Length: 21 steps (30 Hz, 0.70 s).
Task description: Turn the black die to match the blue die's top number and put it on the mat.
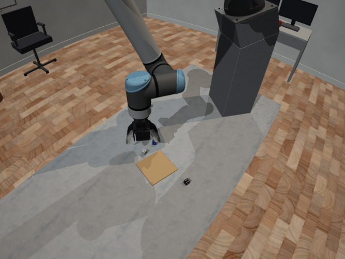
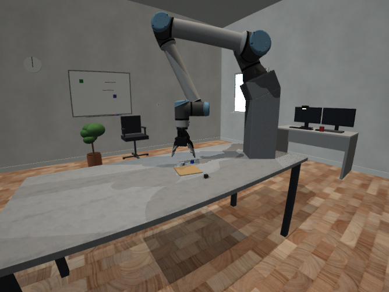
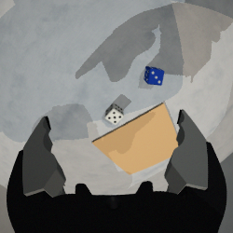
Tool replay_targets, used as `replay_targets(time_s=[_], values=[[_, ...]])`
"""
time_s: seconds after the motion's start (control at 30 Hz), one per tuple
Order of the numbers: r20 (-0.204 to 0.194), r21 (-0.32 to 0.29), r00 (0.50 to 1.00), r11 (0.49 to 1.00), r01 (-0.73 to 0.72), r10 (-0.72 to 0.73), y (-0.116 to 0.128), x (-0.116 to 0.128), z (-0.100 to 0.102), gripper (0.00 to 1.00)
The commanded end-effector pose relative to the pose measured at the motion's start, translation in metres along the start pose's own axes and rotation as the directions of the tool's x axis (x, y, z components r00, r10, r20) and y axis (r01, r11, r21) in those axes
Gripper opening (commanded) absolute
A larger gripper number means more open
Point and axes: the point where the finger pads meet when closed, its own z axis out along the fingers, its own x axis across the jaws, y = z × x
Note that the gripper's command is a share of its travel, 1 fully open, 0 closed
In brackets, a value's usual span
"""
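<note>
The black die (image 1: 186,181) sits flat on the grey table, a little off the tan mat (image 1: 156,166), on the side away from my gripper. It also shows in the exterior view (image 2: 205,175) and is out of the wrist view. The blue die (image 1: 154,142) (image 3: 154,75) lies off the mat near one corner. The white die (image 1: 144,151) (image 3: 114,115) lies beside the mat's edge. My gripper (image 1: 142,138) (image 2: 183,152) hangs open and empty above the table, over the white and blue dice. In the wrist view the gripper (image 3: 114,151) frames the mat (image 3: 138,142).
The robot's dark grey pedestal (image 1: 242,61) stands on the far end of the table. The table's edge runs to the right of the black die. A chair (image 1: 26,36) and a desk with monitors (image 2: 324,125) stand on the floor away from the table.
</note>
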Motion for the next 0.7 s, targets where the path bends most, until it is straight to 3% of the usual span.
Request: replay_targets(time_s=[0.0,0.43,0.67], values=[[0.001,0.000,1.000,1.000,0.000,0.000,0.000,0.000,0.000,1.00],[0.001,0.000,1.000,1.000,0.000,0.000,0.002,0.001,0.000,1.00],[0.001,0.000,1.000,1.000,0.000,0.000,0.017,0.016,0.000,1.00]])
